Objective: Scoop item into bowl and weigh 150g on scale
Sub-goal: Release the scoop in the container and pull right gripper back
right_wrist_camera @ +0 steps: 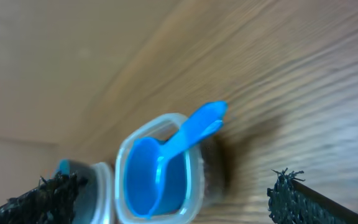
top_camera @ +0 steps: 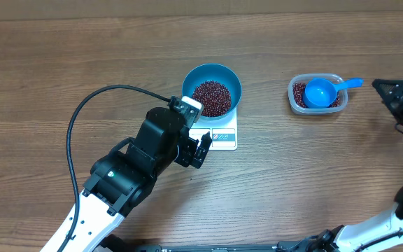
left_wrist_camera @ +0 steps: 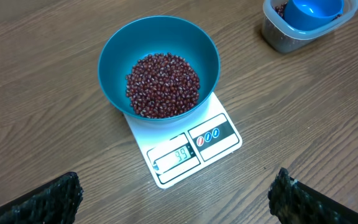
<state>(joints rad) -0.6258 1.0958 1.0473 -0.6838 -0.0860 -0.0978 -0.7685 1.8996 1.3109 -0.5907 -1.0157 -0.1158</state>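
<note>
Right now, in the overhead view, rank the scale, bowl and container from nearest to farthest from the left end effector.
1. Scale: right next to the left end effector, just ahead of it.
2. Bowl: sitting on the scale's far half, beyond the display.
3. Container: far off to the right, near the other arm.

A clear plastic container with rounded corners sits on the wooden table, well over on the right side of the scene. A small blue scoop lies inside it, hollow side up, filling much of the opening. Its handle slants across the container's far right corner and sticks out past the rim, above the table.
</note>
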